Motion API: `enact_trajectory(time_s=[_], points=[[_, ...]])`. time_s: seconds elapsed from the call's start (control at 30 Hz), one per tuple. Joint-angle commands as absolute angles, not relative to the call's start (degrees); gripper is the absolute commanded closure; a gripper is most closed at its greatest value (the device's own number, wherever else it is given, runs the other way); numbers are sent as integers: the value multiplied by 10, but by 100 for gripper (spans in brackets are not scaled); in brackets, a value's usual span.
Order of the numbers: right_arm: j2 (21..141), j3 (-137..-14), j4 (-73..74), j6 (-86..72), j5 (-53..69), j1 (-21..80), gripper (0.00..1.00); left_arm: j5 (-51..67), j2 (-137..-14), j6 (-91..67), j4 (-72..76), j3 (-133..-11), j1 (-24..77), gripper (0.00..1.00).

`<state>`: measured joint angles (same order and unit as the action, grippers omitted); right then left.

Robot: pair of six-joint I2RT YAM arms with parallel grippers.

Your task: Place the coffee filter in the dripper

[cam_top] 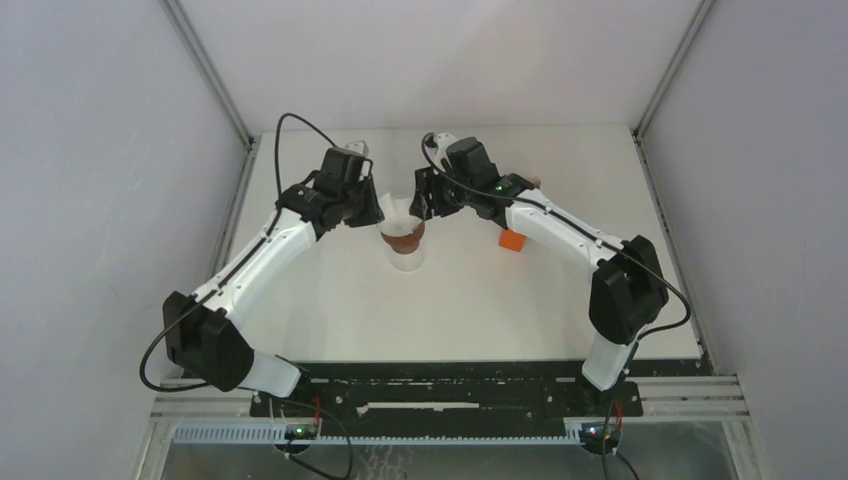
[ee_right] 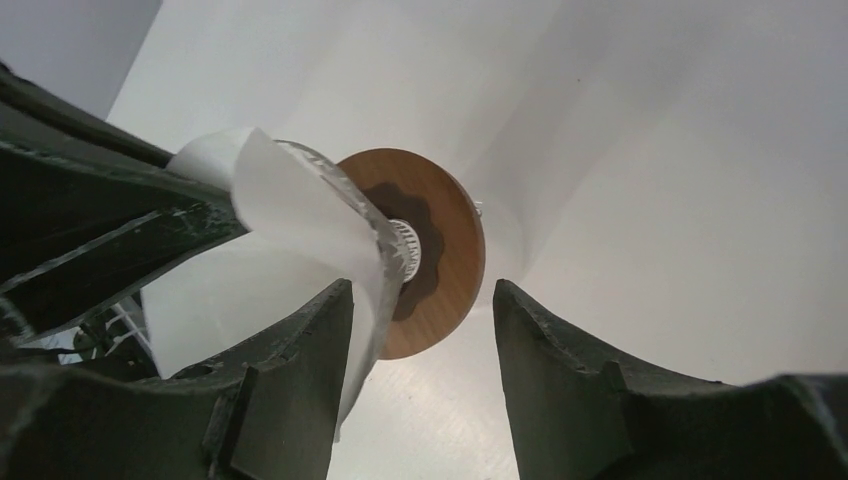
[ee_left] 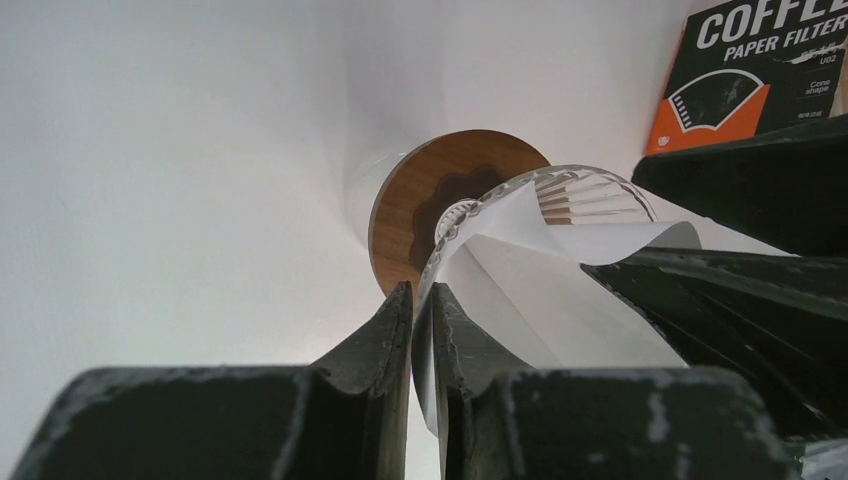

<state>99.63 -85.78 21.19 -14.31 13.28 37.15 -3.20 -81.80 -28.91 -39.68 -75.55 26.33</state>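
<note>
At table (cam_top: 470,310) centre | left claw (ee_left: 412,295) clamped on coffee filter (ee_left: 520,290) at dripper (ee_left: 420,190); right claw (ee_right: 420,290) apart | orange box (cam_top: 512,241) nearby

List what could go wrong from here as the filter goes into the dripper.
1. The left gripper pinches the coffee filter's thin edge together with the dripper's clear rim; the paper may tear or slip.
2. The filter looks creased and lopsided over the dripper; released, it might spring out.
3. The open right gripper crowds the dripper, which stands on a clear cup; a nudge could tip it.
</note>
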Motion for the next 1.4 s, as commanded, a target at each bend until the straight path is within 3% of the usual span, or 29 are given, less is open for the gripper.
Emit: enact_trajectory(time_s=[0.0,0.5,1.1,1.37], points=[[1012,-888,218,-142,115,369,38,-27,-822,-280,-384,-769,262,84],[1017,-893,234,-133,91,376,39,-32,-822,-279,-384,-760,262,84],[955,-851,180,-163,165,366,38,-34,-815,-279,-384,-762,262,84],[943,-836,165,-167,170,362,38,-31,-809,-280,-384,-771,262,76]])
